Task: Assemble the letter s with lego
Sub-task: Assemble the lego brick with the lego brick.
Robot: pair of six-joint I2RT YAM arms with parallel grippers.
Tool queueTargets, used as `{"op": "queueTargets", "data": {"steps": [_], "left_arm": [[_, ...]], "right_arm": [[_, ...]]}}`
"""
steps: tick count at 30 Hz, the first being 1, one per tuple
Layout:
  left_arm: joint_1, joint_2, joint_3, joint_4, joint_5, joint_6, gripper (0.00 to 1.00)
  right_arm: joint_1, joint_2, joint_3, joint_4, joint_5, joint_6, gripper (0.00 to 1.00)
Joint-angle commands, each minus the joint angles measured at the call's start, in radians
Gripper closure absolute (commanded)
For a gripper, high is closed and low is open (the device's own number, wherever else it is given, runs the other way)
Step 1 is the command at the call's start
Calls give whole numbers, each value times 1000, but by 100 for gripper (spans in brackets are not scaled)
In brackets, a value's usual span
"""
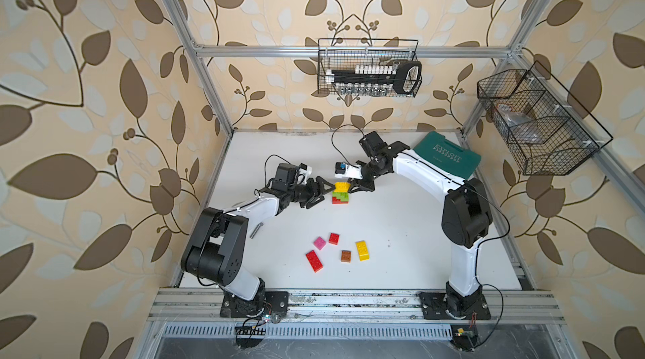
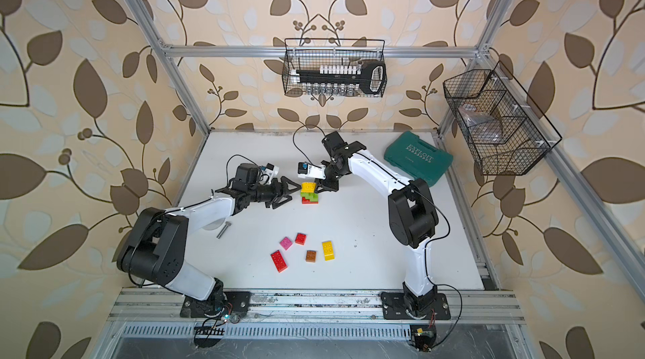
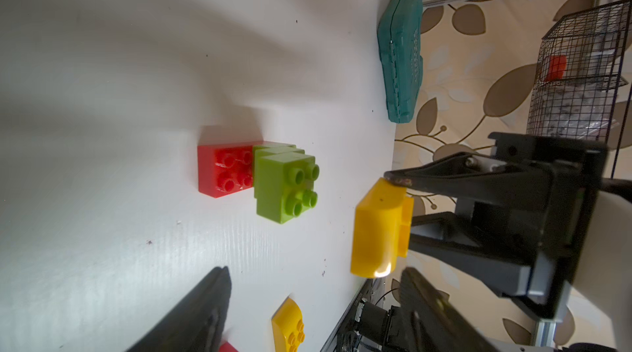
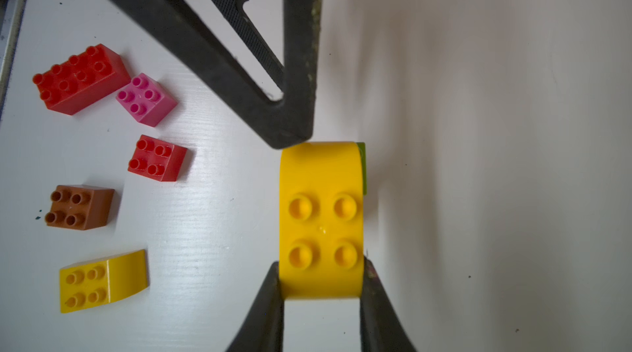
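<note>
Right hand (image 4: 321, 278): found clenched on the yellow curved brick (image 4: 321, 220), one finger pressed to each long side at the brick's right end. The brick was carried clear of the surface (image 1: 401, 235), directly over the partial stack at far centre, with a gap visible above the lime green brick (image 3: 284, 189). That green brick sat on a red brick (image 3: 222, 169), covering one end and leaving four red studs bare.

Left hand (image 1: 323, 193): found released, fingers spread wide and holding nothing. It stood just left of the carried brick. One fingertip (image 4: 290, 138) appeared to touch the brick's rounded left end, though contact could not be confirmed from the right wrist view.

Orientation: the carried brick's studs faced up; its long axis ran left to right, in line with the right hand's reach, curved end towards the left hand.

Five loose bricks lay on the near part of the surface, well apart from the stack: red oblong (image 1: 314, 260), pink (image 1: 319, 242), red square (image 1: 334, 238), brown (image 1: 346, 255) and yellow (image 1: 362, 250).
</note>
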Motion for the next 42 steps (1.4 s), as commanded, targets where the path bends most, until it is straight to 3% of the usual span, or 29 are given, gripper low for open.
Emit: {"op": "queueTargets", "data": {"steps": [1, 42], "left_arm": [[-3, 6, -4, 92, 31, -31, 20], [-30, 159, -14, 242, 49, -98, 27]], "right_arm": [[13, 30, 40, -28, 2, -5, 85], [47, 75, 51, 43, 126, 24, 84]]}}
